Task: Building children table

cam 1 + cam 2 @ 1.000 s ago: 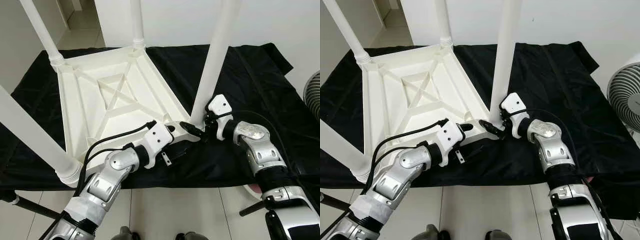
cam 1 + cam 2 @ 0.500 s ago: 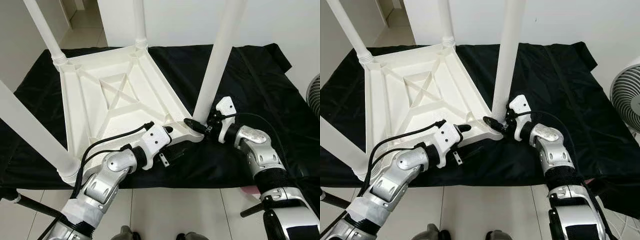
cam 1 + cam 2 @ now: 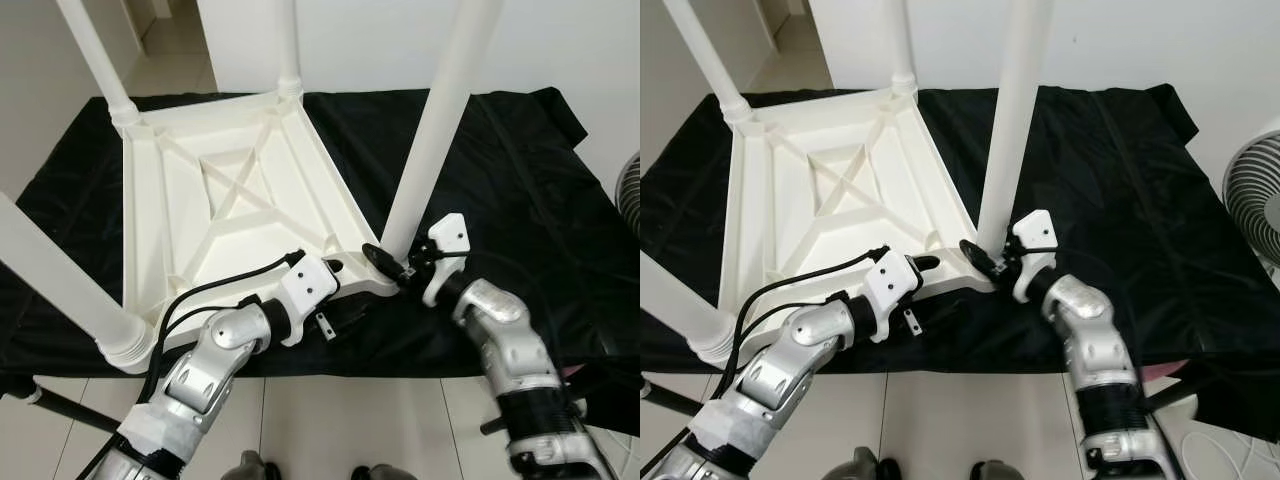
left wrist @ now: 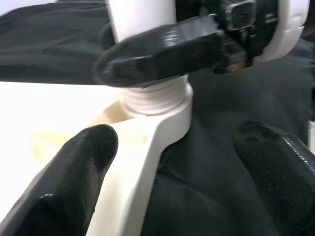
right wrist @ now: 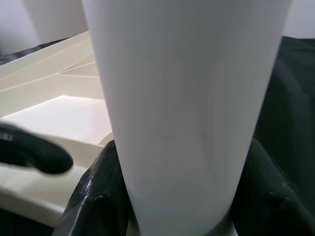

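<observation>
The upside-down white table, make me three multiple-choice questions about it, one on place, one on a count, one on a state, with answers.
1. Where does the table lie?
A. on a black cloth
B. on bare tiles
C. on a wooden bench

2. How many legs stand up from it?
A. two
B. three
C. four

3. What is the right gripper doing?
A. hanging idle
B. closed around the near right leg low down
C. holding a screwdriver

Answers: 1 A, the black cloth spreads under it. 2 C, a leg rises at each corner. 3 B, the right wrist view shows a black finger on each side of the leg's base; the left gripper is open beside that corner socket.
</observation>
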Tool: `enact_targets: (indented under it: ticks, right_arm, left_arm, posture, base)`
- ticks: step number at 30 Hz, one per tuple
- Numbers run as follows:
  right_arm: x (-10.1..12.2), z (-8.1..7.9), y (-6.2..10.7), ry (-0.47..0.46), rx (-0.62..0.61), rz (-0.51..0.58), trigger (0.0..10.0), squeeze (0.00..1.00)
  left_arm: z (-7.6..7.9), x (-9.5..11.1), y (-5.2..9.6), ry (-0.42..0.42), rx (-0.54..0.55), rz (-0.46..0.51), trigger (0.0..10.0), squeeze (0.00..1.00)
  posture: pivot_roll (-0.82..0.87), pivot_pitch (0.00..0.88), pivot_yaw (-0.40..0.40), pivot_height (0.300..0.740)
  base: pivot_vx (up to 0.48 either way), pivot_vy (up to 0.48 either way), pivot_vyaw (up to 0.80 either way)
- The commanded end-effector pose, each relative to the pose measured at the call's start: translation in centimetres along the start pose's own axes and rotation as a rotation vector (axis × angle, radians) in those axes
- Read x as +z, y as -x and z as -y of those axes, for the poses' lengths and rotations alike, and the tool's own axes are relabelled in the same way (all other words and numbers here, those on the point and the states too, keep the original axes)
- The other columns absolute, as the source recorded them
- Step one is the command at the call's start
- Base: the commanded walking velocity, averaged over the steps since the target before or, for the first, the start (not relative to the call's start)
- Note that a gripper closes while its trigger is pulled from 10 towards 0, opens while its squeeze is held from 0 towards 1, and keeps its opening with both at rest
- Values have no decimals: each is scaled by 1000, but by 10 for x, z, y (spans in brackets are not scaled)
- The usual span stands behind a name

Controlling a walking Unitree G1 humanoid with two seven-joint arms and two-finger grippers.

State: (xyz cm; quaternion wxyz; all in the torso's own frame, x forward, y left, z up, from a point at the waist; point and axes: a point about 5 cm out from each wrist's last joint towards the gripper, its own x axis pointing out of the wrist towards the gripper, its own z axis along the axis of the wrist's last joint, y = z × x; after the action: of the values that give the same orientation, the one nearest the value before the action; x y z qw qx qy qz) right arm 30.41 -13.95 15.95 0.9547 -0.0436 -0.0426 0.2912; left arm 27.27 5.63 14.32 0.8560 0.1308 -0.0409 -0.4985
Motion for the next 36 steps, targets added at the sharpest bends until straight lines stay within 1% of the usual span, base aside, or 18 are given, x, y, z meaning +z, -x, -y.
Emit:
enact_targets:
  ticks: [1, 3, 5, 6, 9, 10, 11, 14, 15, 19, 20, 22, 25, 26, 27, 28, 34, 36]
  right_arm:
    - [-1, -3, 2, -82, -134, -23, 0, 0]
    - [-1, -3, 2, -82, -134, -23, 0, 0]
    - [-1, -6, 3, -111, -276, -34, 0, 0]
    - [-1, -6, 3, -111, -276, -34, 0, 0]
    - [3, -5, 10, -59, -552, -21, 0, 0]
    - [3, -5, 10, -59, -552, -21, 0, 0]
    - [6, -4, 13, -39, -641, -20, 0, 0]
    - [7, -20, 7, -68, -558, -47, 0, 0]
    - [7, -21, 6, -78, -544, -52, 10000, 0]
    - [9, -19, 7, -100, -547, -53, 10000, 0]
    - [10, -19, 6, -118, -528, -47, 10000, 1000]
    - [10, -20, 5, -129, -512, -43, 10000, 1000]
    - [17, -17, -1, -97, -318, 5, 10000, 957]
    - [17, -17, -1, -97, -318, 5, 10000, 957]
    - [18, -15, -1, -88, -271, 6, 10000, 725]
    - [18, -12, 0, -65, -210, 1, 10000, 0]
    - [22, -5, 3, 18, -46, -7, 10000, 0]
    - [20, 1, 5, 76, 95, -34, 10000, 0]
  left_arm:
    - [1, -3, 2, 4, -17, -16, 10000, 0]
    - [1, -3, 2, 4, -17, -16, 10000, 0]
    - [1, -2, 2, 3, -17, -15, 10000, 0]
    - [1, -2, 2, 3, -17, -15, 10000, 0]
    - [0, -2, 1, 0, -20, -14, 10000, 0]
    - [0, -2, 1, 0, -20, -14, 10000, 0]
    - [0, -2, 0, 0, -20, -14, 10000, 0]
    - [0, -2, 0, -2, -21, -11, 10000, 0]
    - [0, -1, -1, -3, -25, -10, 10000, 0]
    - [1, -1, -1, -5, -30, -8, 10000, 0]
    - [1, -1, -2, -5, -30, -7, 10000, 0]
    - [0, -1, -3, -5, -30, -7, 10000, 0]
    - [1, 0, -5, -6, -31, -2, 10000, 0]
    - [1, 0, -5, -6, -31, -2, 10000, 0]
    - [1, 0, -5, -6, -32, -1, 10000, 0]
    - [1, 0, -5, -7, -32, 1, 10000, 0]
    - [2, 1, -6, -7, -33, 4, 10000, 0]
    - [1, 1, -6, -10, -35, 4, 10000, 0]
  posture:
    - [-118, 102, 42, 740]
    - [-118, 102, 42, 740]
    - [-120, 101, 36, 740]
    - [-120, 101, 36, 740]
    - [-122, 94, 33, 740]
    - [-122, 94, 33, 740]
    - [-122, 94, 33, 740]
    - [-125, 88, 37, 740]
    - [-130, 83, 36, 740]
    - [-130, 83, 36, 740]
    - [-133, 80, 33, 740]
    - [-132, 79, 32, 740]
    - [-135, 73, 29, 740]
    - [-135, 73, 29, 740]
    - [-135, 73, 29, 740]
    - [-135, 71, 28, 740]
    - [-135, 69, 28, 740]
    - [-139, 68, 31, 740]
  base:
    - [0, 0, 0]
    - [0, 0, 0]
    - [0, 0, 0]
    - [0, 0, 0]
    - [0, 0, 0]
    - [0, 0, 0]
    - [0, 0, 0]
    - [0, 0, 0]
    - [0, 0, 0]
    - [0, 0, 0]
    - [0, 0, 0]
    - [0, 0, 0]
    - [0, 0, 0]
    - [0, 0, 0]
    - [0, 0, 0]
    - [0, 0, 0]
    - [0, 0, 0]
    - [0, 0, 0]
